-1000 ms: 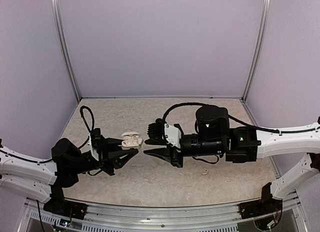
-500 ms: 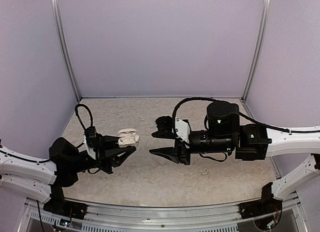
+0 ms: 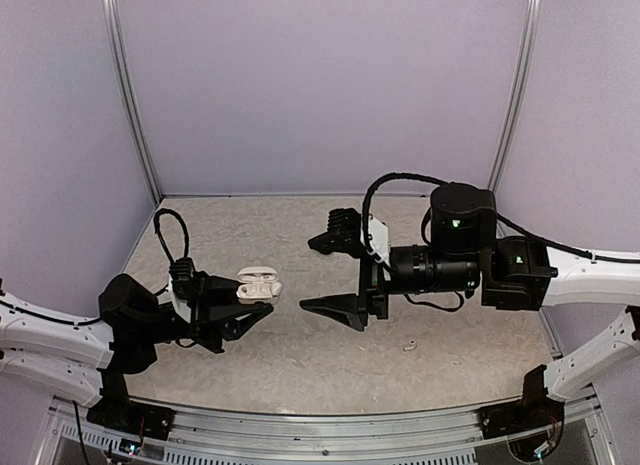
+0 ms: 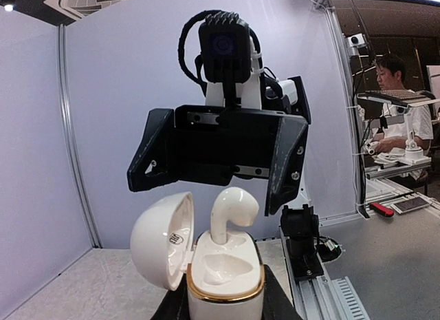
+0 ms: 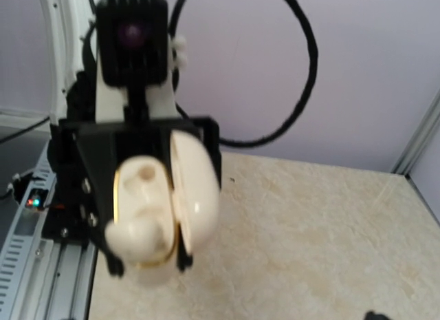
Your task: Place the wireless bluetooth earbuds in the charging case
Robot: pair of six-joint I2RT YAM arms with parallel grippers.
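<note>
My left gripper [image 3: 254, 293] is shut on the base of a white charging case [image 3: 258, 283] with a gold rim, held off the table with its lid open. In the left wrist view one white earbud [image 4: 232, 213] stands stem-down in the far socket of the case [image 4: 223, 282], poking up high; the near socket is empty. The lid [image 4: 161, 237] hangs open to the left. My right gripper [image 3: 306, 275] faces the case from the right, open wide, with nothing between its fingers [image 4: 285, 162]. The right wrist view shows case [image 5: 141, 210] and earbud [image 5: 130, 234], blurred.
A tiny white bit [image 3: 409, 346], likely another earbud, lies on the speckled table [image 3: 300, 365] below the right arm. Purple walls close in the back and both sides. A metal rail [image 3: 320, 425] runs along the near edge.
My right gripper has opened wide and drawn back to the right, away from the case. The white earbud stays in the case. The left gripper with the case has barely shifted.
</note>
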